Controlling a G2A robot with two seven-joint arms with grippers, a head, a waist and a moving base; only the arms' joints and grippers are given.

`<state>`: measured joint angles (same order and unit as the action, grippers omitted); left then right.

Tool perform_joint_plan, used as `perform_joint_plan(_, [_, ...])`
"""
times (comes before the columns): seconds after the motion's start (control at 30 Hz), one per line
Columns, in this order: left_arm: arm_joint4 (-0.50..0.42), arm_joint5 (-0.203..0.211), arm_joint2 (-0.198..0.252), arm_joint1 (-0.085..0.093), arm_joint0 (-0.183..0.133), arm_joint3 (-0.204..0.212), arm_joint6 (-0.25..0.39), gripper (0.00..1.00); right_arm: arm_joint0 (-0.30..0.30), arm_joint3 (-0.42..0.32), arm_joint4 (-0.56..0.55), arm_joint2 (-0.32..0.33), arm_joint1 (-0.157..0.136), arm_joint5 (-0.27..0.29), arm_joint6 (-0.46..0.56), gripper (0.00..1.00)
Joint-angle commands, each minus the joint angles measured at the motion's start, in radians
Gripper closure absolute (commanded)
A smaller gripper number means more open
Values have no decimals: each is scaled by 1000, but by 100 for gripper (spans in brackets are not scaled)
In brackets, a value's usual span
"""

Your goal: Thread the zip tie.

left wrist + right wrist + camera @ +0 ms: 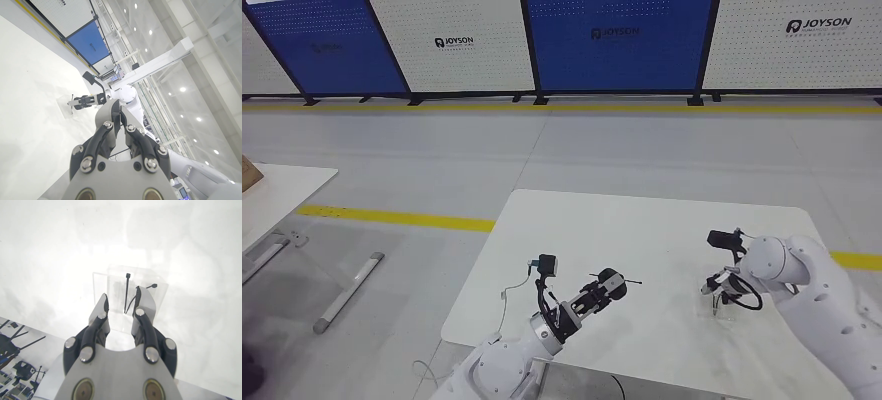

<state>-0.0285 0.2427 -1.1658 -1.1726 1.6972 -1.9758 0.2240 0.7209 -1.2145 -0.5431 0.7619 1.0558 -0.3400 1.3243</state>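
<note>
Left gripper [120, 108] sits 9 o'clock of table [662, 230] centre, fingers closed; right gripper [121, 292] at 3 o'clock, fingers open, aimed at upright zip ties [126, 291] in clear holder [160, 291]; nothing looks threaded, so you've still got pick and threading.

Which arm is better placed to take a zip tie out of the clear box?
Right. The right gripper hangs open just above the clear box, where a zip tie stands upright. The left gripper is shut and well away from the box.
</note>
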Motion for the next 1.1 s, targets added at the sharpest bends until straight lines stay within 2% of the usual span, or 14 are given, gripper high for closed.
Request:
perform_joint_plan(0.0, [0, 0, 0, 0, 0, 0, 0, 100, -2, 6, -6, 2, 2, 0, -5, 70])
perform_joint_plan(0.2, [0, 0, 0, 0, 0, 0, 0, 100, 7, -13, -28, 25, -1, 0, 6, 66])
perform_joint_plan(0.57, [0, 0, 0, 0, 0, 0, 0, 100, 61, -114, -44, 85, -22, 10, 30, 67])
perform_joint_plan(0.77, [0, 0, 0, 0, 0, 0, 0, 100, 50, -80, -50, 77, -13, 0, 29, 71])
perform_joint_plan(1.07, [0, 0, 0, 0, 0, 0, 0, 100, 7, -5, -41, 36, 17, 0, 18, 71])
